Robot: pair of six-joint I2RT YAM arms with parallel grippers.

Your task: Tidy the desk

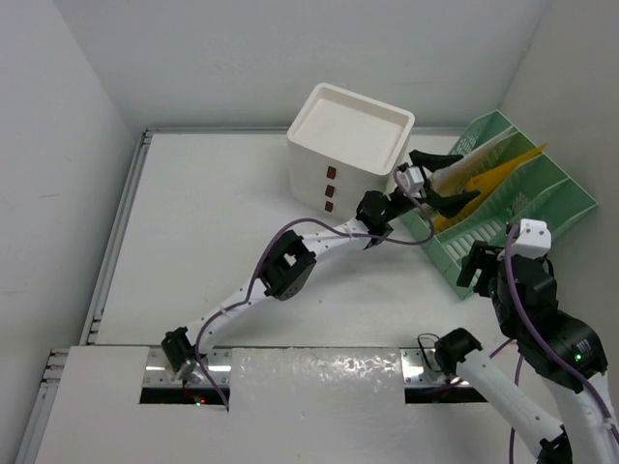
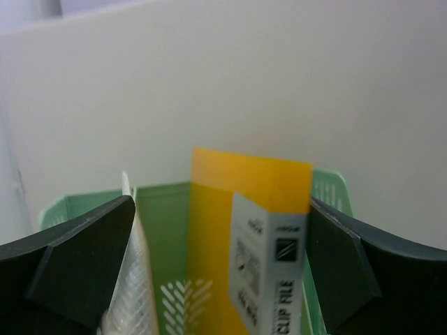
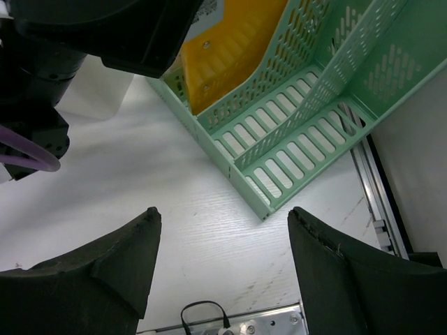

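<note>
Shows left gripper [image 1: 447, 181] at upper right of the overhead view, jaws spread either side of a yellow clip file [image 2: 244, 230] standing in the green file rack [image 1: 542, 203], beside a pale sleeve [image 2: 133, 293]. Shows right gripper [image 3: 220, 272] low in its wrist view, jaws spread, empty, over the desk [image 1: 203, 242], at the right overhead. Advises: seat file upright in one slot, avoid snagging dividers, withdraw straight
</note>
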